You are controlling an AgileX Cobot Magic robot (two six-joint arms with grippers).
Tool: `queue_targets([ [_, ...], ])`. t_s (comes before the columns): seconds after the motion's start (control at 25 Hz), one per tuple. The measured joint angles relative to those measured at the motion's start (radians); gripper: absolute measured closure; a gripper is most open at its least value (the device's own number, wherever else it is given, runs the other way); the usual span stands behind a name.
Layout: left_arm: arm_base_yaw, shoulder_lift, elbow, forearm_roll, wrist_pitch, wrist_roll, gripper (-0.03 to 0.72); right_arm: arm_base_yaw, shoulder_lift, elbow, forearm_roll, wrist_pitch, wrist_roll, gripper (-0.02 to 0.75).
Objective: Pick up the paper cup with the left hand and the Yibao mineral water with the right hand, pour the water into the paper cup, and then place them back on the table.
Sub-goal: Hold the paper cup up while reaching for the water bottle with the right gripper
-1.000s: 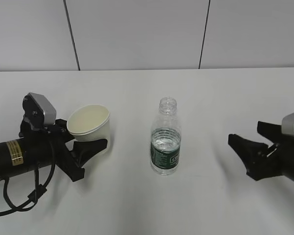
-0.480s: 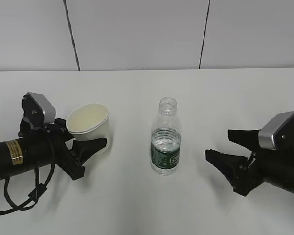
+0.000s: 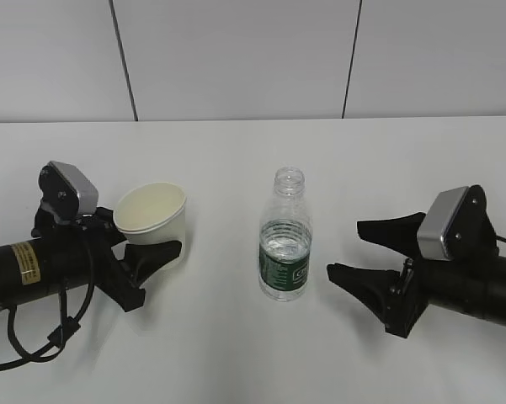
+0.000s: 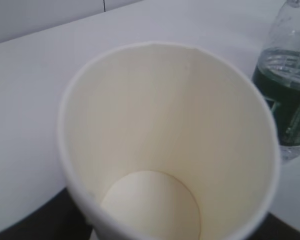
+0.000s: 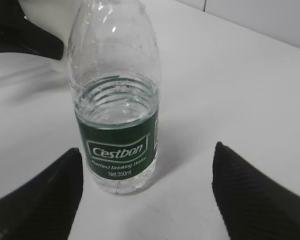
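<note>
One part of the job looks done and the rest is left to do. On the left side, the left hand (image 3: pixel 147 252) has its claw clamped on the paper cup (image 3: pixel 152 219), which leans a bit to the side. I cannot tell for sure if the cup is off the table (image 3: pixel 236 353) or just touching it. Looking down into the cup (image 4: pixel 164 150) from the left wrist view, it is empty and dry inside, so no water has been poured. In the middle of the table stands the bottle (image 3: pixel 285 247), upright, with no cap on its neck and a dark green band around it. The water (image 3: pixel 284 246) inside only fills the low part. On the right side, the right hand (image 3: pixel 372 252) has its claw wide apart and pointed at the bottle, near it but not touching. From the right wrist view the bottle (image 5: pixel 117 100) sits left of the middle, ahead of the two black fingers (image 5: pixel 37 200), a bit farther away than their tips, so I think the hand must slide in more before it can squeeze. What is left, I think: grab the bottle, lift it, tip it over the cup so the water goes in, then set both things back down on the table.
</note>
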Motion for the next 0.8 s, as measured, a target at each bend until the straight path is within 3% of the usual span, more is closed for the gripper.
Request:
queue_targets([
  [0.4,0.0,0.0,0.0,-0.002,0.014,0.0,0.254,0.0,0.087,-0.086,-0.045,0.0,0.077,0.146],
  [0.64,0.0,0.0,0.0,-0.003,0.014,0.0,0.254,0.0,0.132,-0.141,-0.134,0.0,0.113,0.146],
  [0.8,0.0,0.0,0.0,-0.006,0.014,0.0,0.254,0.016,0.136,-0.153,-0.124,0.0,0.116,0.146],
])
